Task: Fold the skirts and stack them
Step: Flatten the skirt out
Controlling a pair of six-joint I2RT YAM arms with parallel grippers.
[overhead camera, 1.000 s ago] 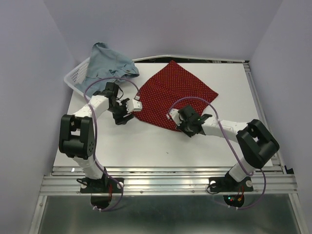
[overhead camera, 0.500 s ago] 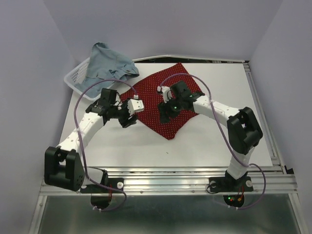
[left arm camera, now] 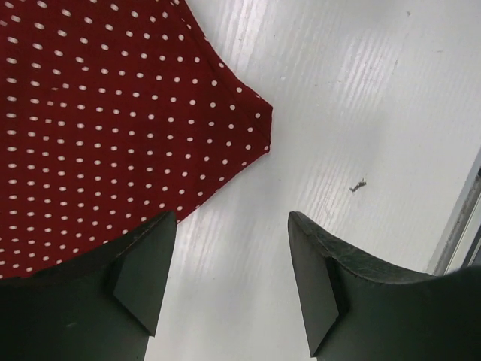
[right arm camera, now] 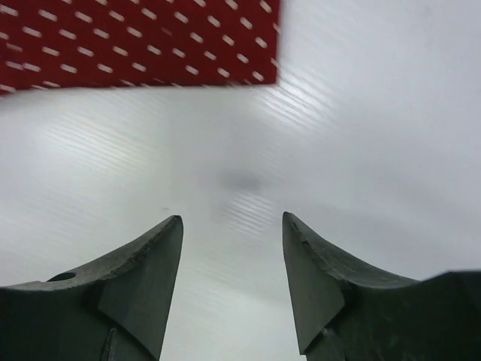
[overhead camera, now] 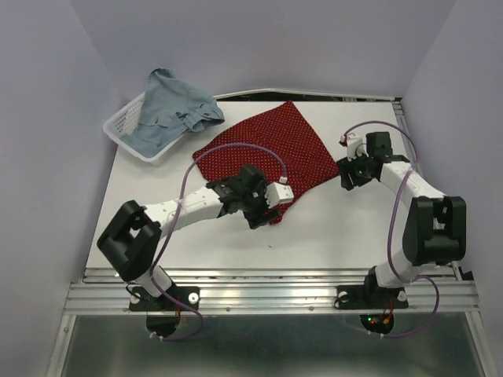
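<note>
My left arm has swung right, bringing my left fingers [left arm camera: 143, 271] to the near corner of the red skirt [overhead camera: 259, 149], spread apart and empty above the table [overhead camera: 338, 228]. My right fingers [right arm camera: 143, 263] have withdrawn beside its right corner, also apart, empty.

The dark red skirt [overhead camera: 291, 141] now lies spread wider, the right gripper [right arm camera: 231, 216] has let go and swung out past its right edge, and the left gripper [left arm camera: 231, 216] has moved to its near corner.
</note>
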